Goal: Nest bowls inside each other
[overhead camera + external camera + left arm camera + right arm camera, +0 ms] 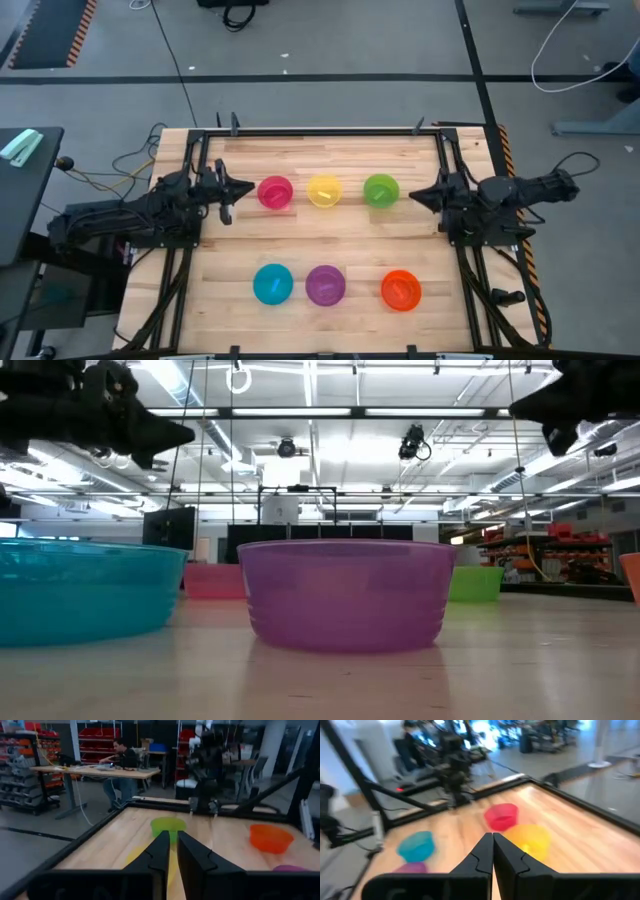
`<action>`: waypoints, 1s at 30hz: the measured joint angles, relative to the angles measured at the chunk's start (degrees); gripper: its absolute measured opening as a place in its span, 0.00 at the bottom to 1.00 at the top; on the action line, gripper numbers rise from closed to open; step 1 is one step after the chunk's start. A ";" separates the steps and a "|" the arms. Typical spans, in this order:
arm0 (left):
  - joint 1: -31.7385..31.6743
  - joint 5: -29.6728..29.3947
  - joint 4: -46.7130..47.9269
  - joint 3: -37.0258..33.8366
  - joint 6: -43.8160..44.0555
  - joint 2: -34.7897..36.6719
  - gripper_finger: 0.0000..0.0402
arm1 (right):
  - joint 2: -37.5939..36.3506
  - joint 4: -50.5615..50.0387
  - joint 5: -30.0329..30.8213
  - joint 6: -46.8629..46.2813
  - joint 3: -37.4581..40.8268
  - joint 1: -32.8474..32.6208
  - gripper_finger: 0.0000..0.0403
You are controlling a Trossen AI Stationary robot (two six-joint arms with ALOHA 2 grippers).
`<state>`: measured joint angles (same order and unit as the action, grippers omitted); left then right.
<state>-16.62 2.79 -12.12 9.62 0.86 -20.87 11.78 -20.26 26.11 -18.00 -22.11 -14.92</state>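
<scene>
Left pincer point(240, 187) hangs above the desk's point(330, 235) left side, just beside the pink bowl point(275, 192), fingers nearly closed, empty. Back row runs pink, yellow bowl point(324, 190), green bowl point(380, 189); front row blue bowl point(272, 284), purple bowl point(325, 285), orange bowl point(401, 290). All separate, upright, none nested. Likely light, stiff, slick plastic; pinch a rim wall. Right pincer point(416, 195) clenched, empty, near green.

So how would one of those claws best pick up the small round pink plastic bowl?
Probably by the rim. The small round pink plastic bowl stands upright, mouth open, apart from the yellow bowl. The left gripper is closest, so it could come down from above, one finger inside the thin wall and one outside, on the bowl's free left edge.
</scene>
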 joint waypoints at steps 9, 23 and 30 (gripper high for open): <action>-5.03 0.02 10.12 12.26 -3.12 -11.81 0.12 | 21.30 -23.26 -2.71 -3.47 -18.48 9.44 0.04; -9.64 0.06 19.14 22.00 -11.48 -28.45 0.12 | 44.38 -32.59 -18.75 4.55 -28.92 34.09 0.09; -9.64 0.06 19.21 22.00 -12.69 -29.08 0.12 | 52.42 -32.31 -26.73 10.04 -29.00 47.53 0.14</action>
<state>-26.26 2.85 7.09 31.62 -11.84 -49.95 64.20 -52.57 -0.62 -7.96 -51.11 32.61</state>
